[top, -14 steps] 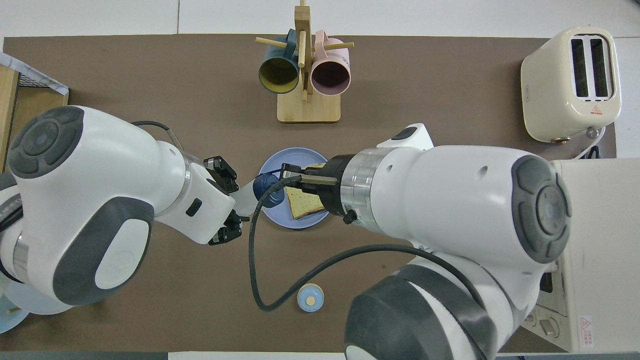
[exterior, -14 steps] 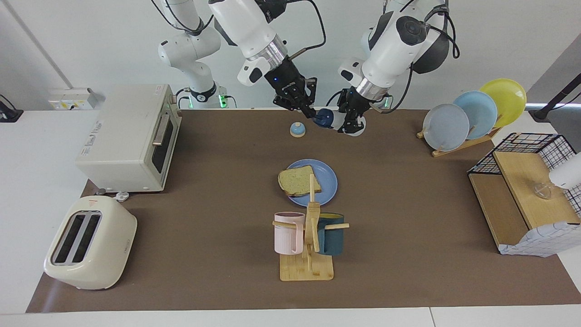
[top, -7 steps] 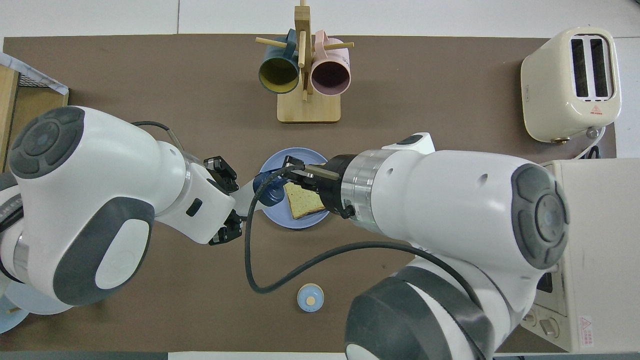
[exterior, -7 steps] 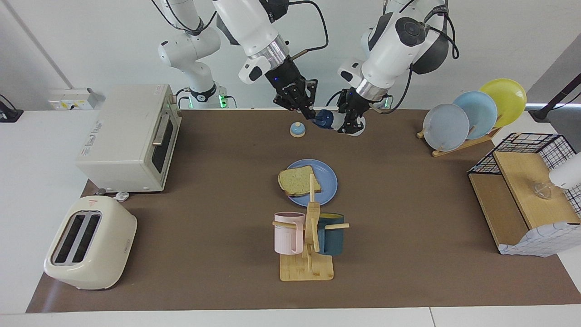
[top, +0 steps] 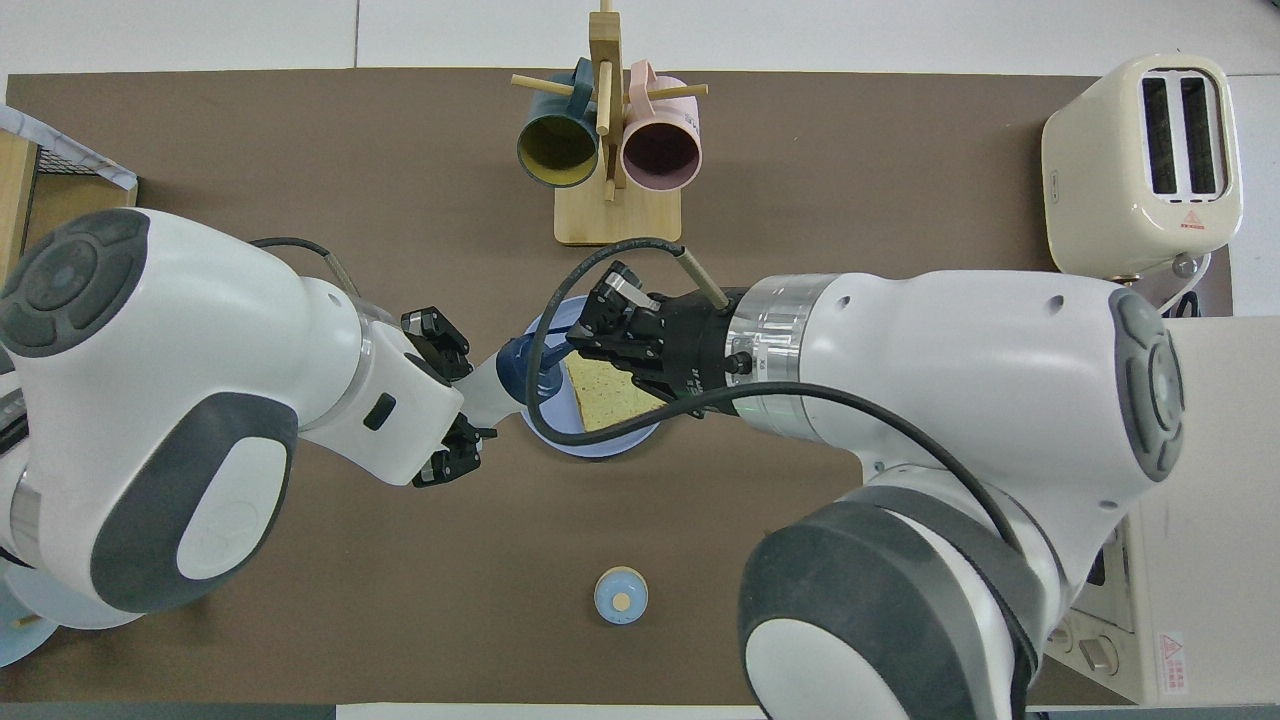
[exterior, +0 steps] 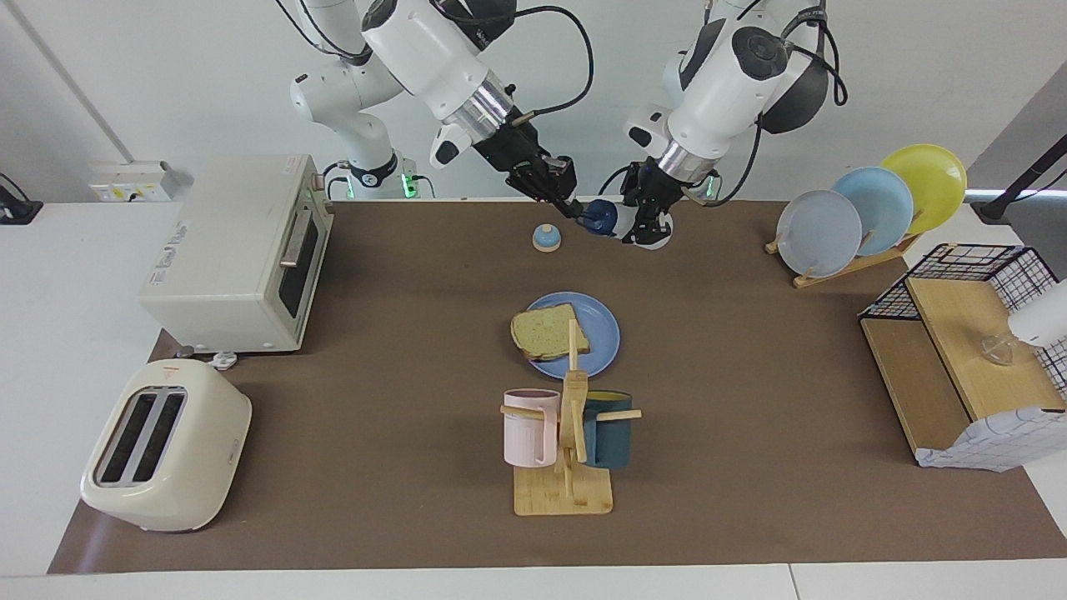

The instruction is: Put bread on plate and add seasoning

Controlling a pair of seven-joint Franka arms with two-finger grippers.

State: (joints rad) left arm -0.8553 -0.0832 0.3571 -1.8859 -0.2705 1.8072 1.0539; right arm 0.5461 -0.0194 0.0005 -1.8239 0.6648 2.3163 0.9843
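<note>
The bread (exterior: 546,332) lies flat on the blue plate (exterior: 600,337) at the table's middle; both show in the overhead view, the bread (top: 605,392) on the plate (top: 592,446). My left gripper (exterior: 648,222) is shut on the white body of the seasoning bottle (exterior: 646,233) and holds it sideways in the air. Its navy cap (exterior: 598,217) points at my right gripper (exterior: 575,207), which is shut on the cap. In the overhead view the bottle (top: 492,388) and my right (top: 585,335) gripper hang over the plate's edge.
A blue-domed bell (exterior: 546,238) stands nearer to the robots than the plate. A mug rack (exterior: 567,433) stands just farther than the plate. An oven (exterior: 237,250) and toaster (exterior: 162,446) are at the right arm's end; a plate rack (exterior: 867,217) and wire shelf (exterior: 967,358) at the left arm's end.
My right arm's wrist has turned and its forearm has swung over while its fingers stay on the cap. The bottle has stayed at about the same height. The bread and plate have not moved.
</note>
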